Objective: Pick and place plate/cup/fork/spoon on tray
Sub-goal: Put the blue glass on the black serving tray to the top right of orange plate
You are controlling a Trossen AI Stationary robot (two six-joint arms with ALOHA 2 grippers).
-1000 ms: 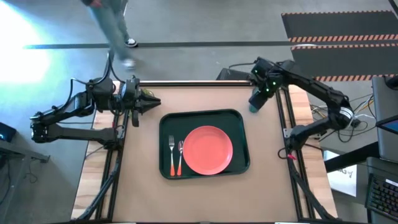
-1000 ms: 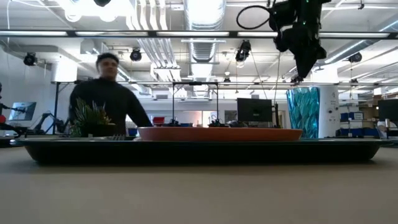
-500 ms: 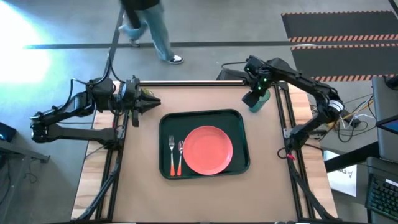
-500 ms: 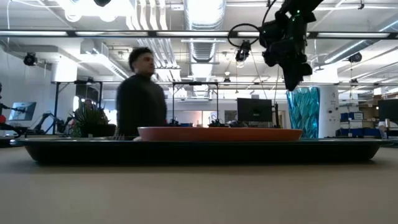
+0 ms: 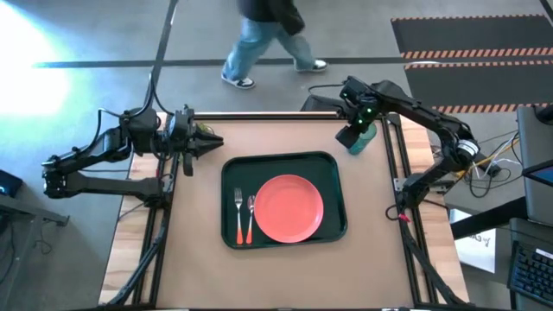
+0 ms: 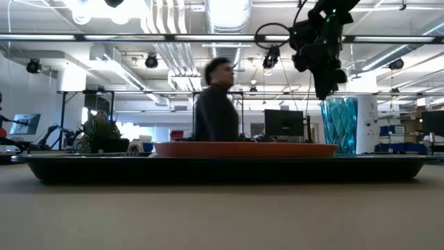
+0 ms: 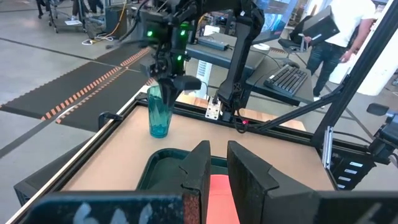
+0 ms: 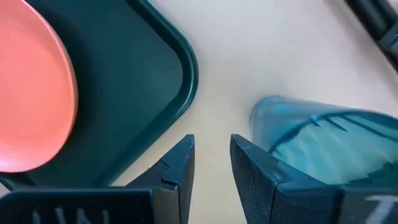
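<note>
Just beside cup, right gripper

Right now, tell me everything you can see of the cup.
The cup is a small translucent teal-blue tumbler, plastic by its look, with faint vertical streaks and a slight taper toward its base. It stands upright on the bare tabletop, off the tray's far right corner and apart from its rim. It looks empty. The right gripper hangs just above its rim, fingers slightly apart and beside the cup; no grip shows.

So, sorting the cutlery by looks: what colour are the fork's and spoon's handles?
Orange on both the fork and the spoon; clearest in the high view.
</note>
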